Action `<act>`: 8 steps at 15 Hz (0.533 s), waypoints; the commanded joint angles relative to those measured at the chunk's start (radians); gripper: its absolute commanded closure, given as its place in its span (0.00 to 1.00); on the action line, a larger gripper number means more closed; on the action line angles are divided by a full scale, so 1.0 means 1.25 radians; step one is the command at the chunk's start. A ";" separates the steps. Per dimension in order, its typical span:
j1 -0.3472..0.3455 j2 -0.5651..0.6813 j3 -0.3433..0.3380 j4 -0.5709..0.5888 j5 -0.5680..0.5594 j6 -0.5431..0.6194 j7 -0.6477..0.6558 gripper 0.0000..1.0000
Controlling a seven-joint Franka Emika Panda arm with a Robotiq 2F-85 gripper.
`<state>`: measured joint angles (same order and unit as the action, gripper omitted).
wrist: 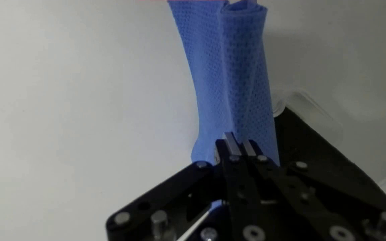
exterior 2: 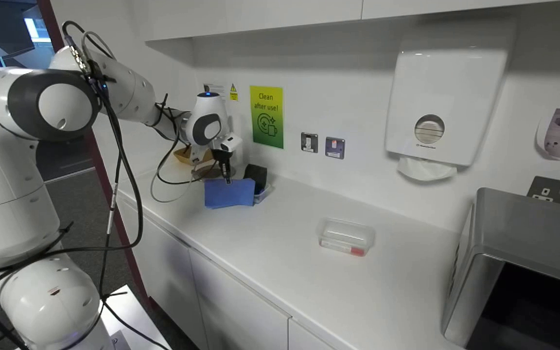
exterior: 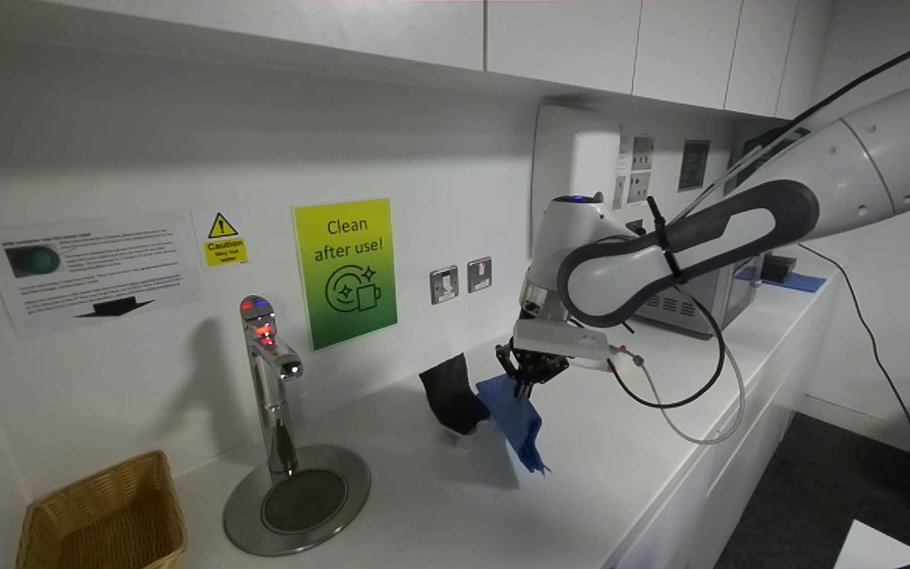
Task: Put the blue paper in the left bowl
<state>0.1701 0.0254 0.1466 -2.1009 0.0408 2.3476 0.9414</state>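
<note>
Both exterior views: arm outstretched, gripper pointing down, pinching the blue paper.

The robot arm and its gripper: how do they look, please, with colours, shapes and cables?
The arm has rounded white segments, dark grey panels and a small blue light near the wrist. Black cables and a pale tube loop along it. The gripper is black, with angular linkages, silvery screws and grey fingertips.

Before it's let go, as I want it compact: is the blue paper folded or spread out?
Folded: in the wrist view, the blue paper doubles over on itself in layers, gripped in the pincer.
</note>
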 commanded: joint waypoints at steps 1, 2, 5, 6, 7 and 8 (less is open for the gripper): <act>-0.001 0.000 0.002 0.003 0.000 -0.009 -0.007 0.97; -0.001 0.000 0.002 0.003 0.000 -0.012 -0.011 0.97; -0.001 0.000 0.003 0.003 0.000 -0.013 -0.012 0.97; -0.001 0.000 0.003 0.003 0.000 -0.013 -0.012 0.97; -0.001 0.000 0.003 0.003 0.000 -0.013 -0.012 0.97; -0.001 0.000 0.003 0.003 0.000 -0.013 -0.012 0.97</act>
<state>0.1711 0.0254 0.1484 -2.0984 0.0406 2.3333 0.9276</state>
